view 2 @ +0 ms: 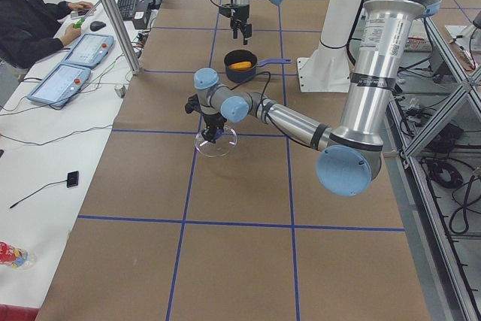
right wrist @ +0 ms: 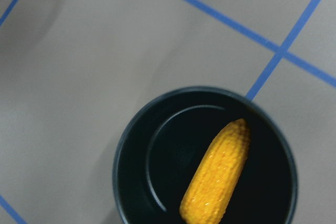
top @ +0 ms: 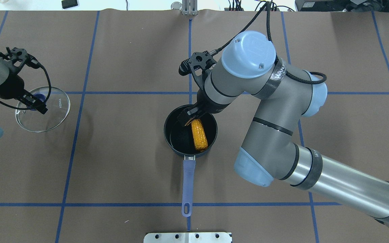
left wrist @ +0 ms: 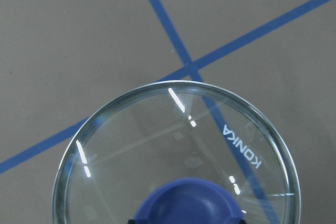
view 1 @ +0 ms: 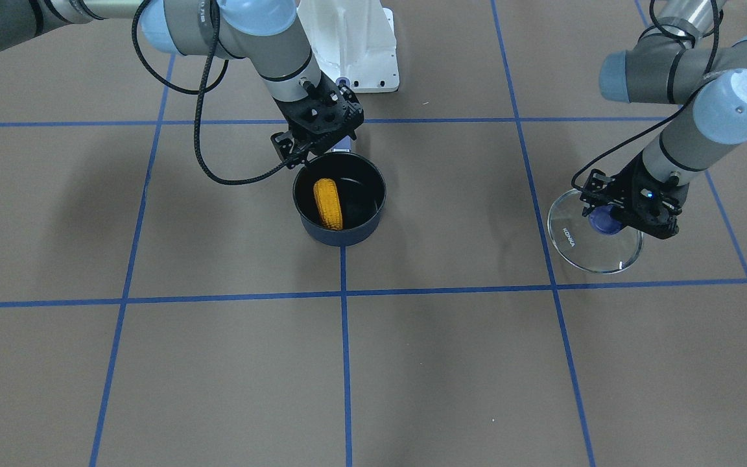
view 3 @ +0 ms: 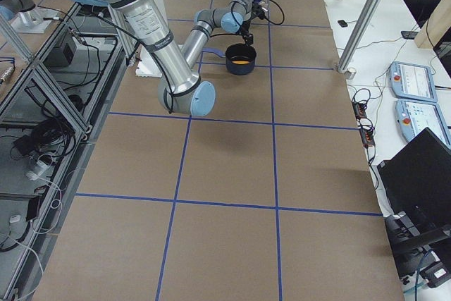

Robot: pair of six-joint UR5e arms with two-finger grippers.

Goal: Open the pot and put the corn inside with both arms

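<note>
Blue lid knob [view 1: 600, 224] sits clamped in the left hand [view 1: 609, 215].

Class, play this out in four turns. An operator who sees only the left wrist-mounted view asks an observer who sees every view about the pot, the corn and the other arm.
Operator: All I see is the glass lid with its blue knob over taped lines. Where is the corn?
Observer: The corn cob lies inside the uncovered pot, well away from your lid.
Operator: What is the right arm doing?
Observer: The right gripper hangs just above the pot and holds nothing.
</note>
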